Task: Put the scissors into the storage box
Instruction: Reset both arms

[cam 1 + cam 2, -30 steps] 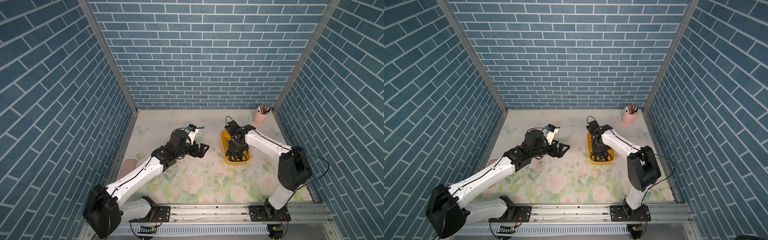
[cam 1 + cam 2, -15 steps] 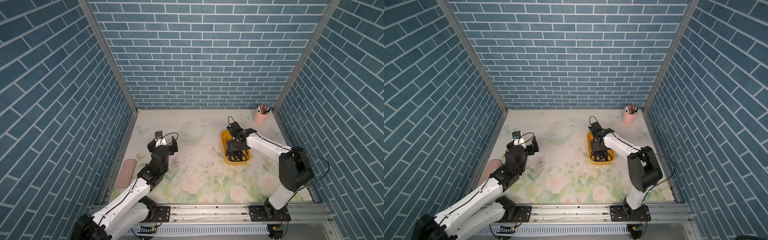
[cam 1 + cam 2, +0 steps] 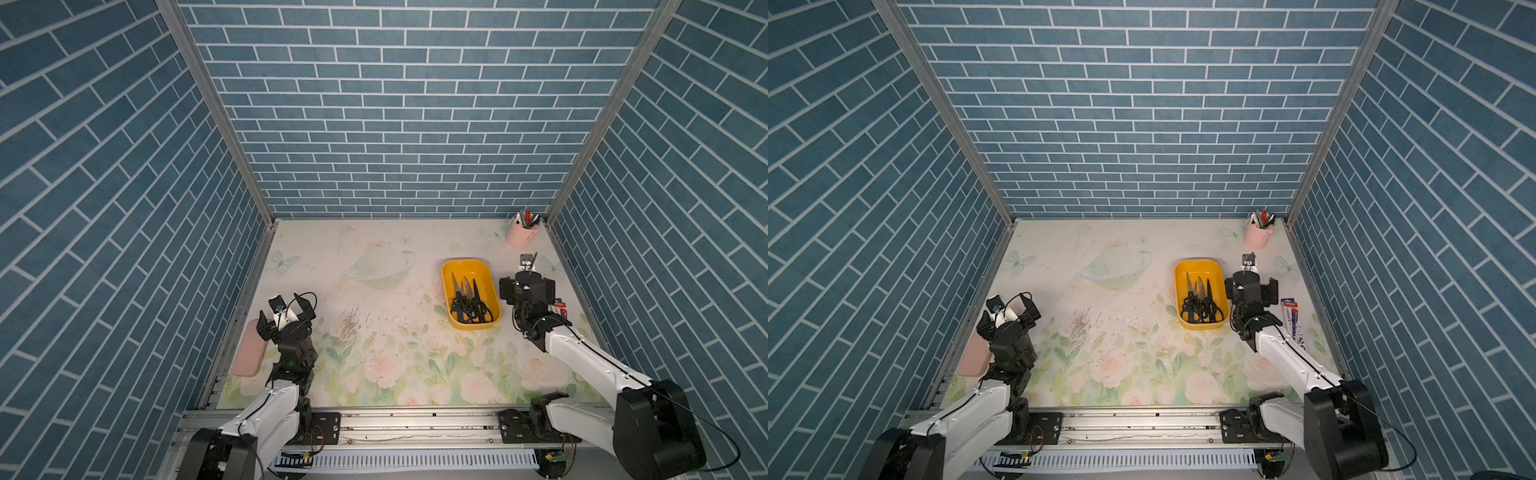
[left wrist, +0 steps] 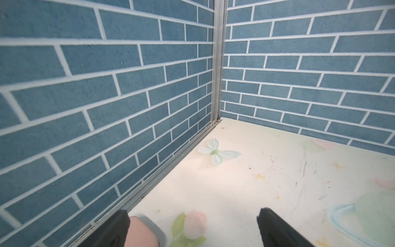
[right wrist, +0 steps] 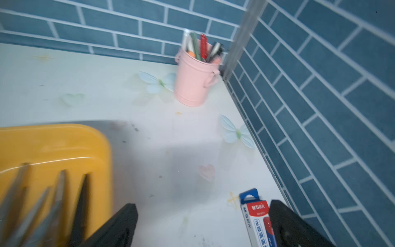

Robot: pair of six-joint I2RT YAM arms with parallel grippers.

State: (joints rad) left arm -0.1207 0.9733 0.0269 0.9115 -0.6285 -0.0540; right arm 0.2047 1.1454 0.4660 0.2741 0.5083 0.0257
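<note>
Blue brick-pattern walls (image 3: 374,104), pale floral tabletop (image 3: 395,361), scissors (image 3: 469,301) in yellow storage box (image 3: 446,291)

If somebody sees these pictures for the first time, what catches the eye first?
The yellow storage box, right of centre, holding a pile of scissors. Then the pink pen cup in the far right corner, and the flat pink case at the left edge.
</note>
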